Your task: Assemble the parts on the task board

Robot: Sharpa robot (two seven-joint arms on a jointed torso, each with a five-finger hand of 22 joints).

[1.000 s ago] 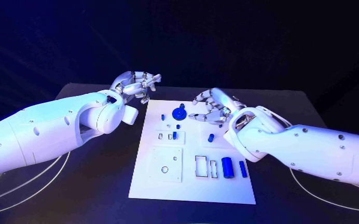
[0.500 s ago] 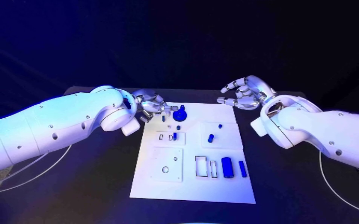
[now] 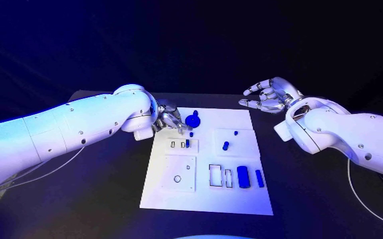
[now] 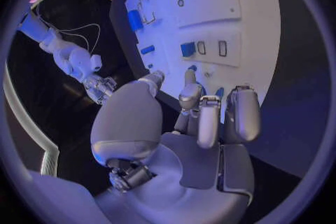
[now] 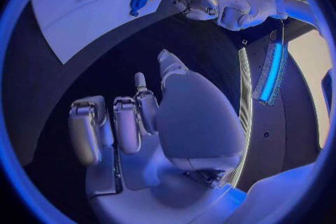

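black table (image 3: 96,195) under blue light. left hand (image 3: 167,116), fingers curled and holding nothing, has dropped to the white board's (image 3: 180,197) ten-o'clock corner beside the round blue part (image 3: 192,120). right hand (image 3: 267,96), fingers spread and empty, has pulled back past the two-o'clock corner. no readable writing.
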